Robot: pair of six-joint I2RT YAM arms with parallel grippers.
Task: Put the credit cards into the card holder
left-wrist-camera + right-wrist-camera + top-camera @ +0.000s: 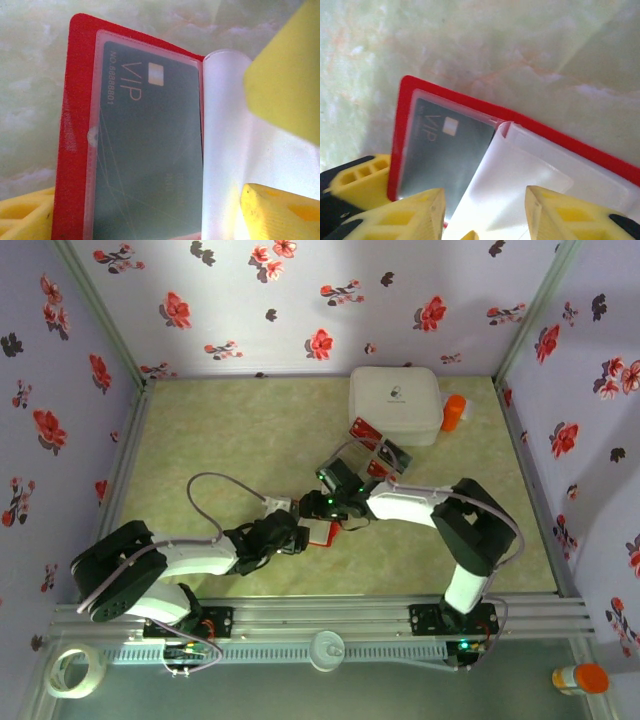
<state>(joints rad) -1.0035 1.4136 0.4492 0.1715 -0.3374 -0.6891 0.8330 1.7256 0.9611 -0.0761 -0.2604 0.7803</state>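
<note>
The red card holder lies open on the table between both arms. A grey VIP card sits in its left clear pocket, also seen as the grey card. A white pocket leaf stands up from the fold of the holder. My right gripper is open, its yellow fingers on either side of that leaf. My left gripper is open over the holder, one finger beside its red edge. More credit cards, one red and one dark, lie near the white box.
A white square box stands at the back right with an orange bottle beside it. Flowered walls close in the table on three sides. A tape roll and another orange-capped bottle lie beyond the front rail.
</note>
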